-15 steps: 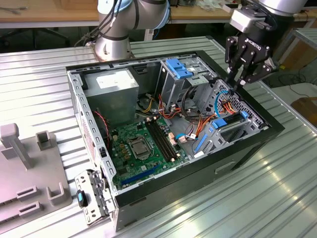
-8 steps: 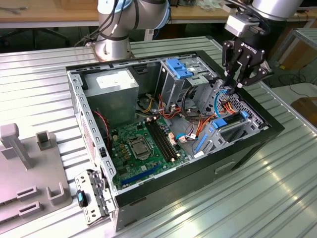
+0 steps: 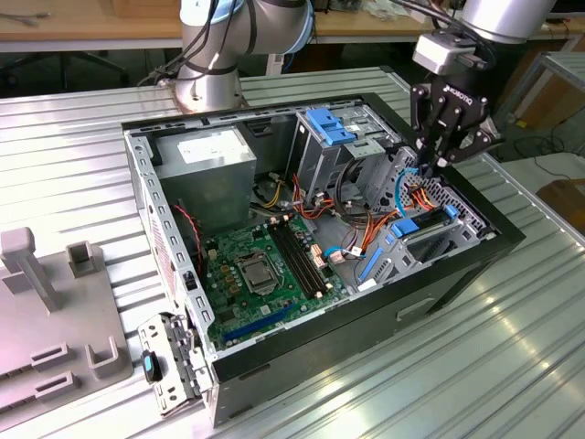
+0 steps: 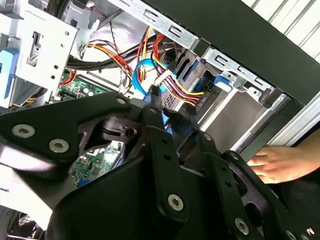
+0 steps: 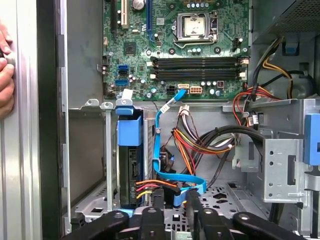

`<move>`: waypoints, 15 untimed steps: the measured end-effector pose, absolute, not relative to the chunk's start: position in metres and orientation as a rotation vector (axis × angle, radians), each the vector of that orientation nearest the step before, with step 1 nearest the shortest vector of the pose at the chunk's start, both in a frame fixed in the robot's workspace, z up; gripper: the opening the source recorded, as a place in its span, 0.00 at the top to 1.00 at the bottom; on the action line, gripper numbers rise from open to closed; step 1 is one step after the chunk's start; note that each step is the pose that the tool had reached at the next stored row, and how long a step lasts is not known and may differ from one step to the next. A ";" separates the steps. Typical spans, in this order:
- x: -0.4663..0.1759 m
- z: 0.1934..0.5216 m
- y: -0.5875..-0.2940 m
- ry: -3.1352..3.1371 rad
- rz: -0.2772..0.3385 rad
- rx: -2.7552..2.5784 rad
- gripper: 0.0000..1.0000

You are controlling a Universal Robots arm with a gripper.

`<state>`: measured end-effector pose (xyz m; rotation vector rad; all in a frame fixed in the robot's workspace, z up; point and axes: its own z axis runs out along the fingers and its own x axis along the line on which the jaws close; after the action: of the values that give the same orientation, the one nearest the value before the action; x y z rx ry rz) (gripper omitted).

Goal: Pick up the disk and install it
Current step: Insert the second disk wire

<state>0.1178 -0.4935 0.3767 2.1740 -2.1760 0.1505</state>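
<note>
The disk [image 3: 423,226], dark grey with bright blue rails, sits on edge inside the drive bay at the front corner of the open computer case [image 3: 457,274]. In the first wrist view the disk [image 5: 129,160] stands in its slot with red, orange and yellow wires running to its end. My gripper [image 3: 430,166] hangs just above the bay, beside the disk and off it. Its fingers [image 5: 156,202] stand a little apart. A loop of blue data cable [image 5: 192,184] lies in the gap. Its connector end is clamped between my fingertips.
A person's hand [image 5: 5,75] is beyond the case's outer edge near the bay, also seen as a hand [image 4: 280,162]. The motherboard [image 3: 265,265], the power supply [image 3: 206,155], a cage with blue latches [image 3: 334,128] and cable bundles [image 5: 200,145] crowd the case. A grey fixture [image 3: 55,302] lies at the exterior view's left.
</note>
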 end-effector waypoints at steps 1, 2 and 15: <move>0.118 0.377 -0.494 -2.173 0.157 2.171 0.78; 0.118 0.377 -0.494 -2.168 0.166 2.167 0.78; 0.118 0.365 -0.498 -2.153 0.195 2.152 0.78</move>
<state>0.1178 -0.4983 0.3652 2.1521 -2.1526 0.1947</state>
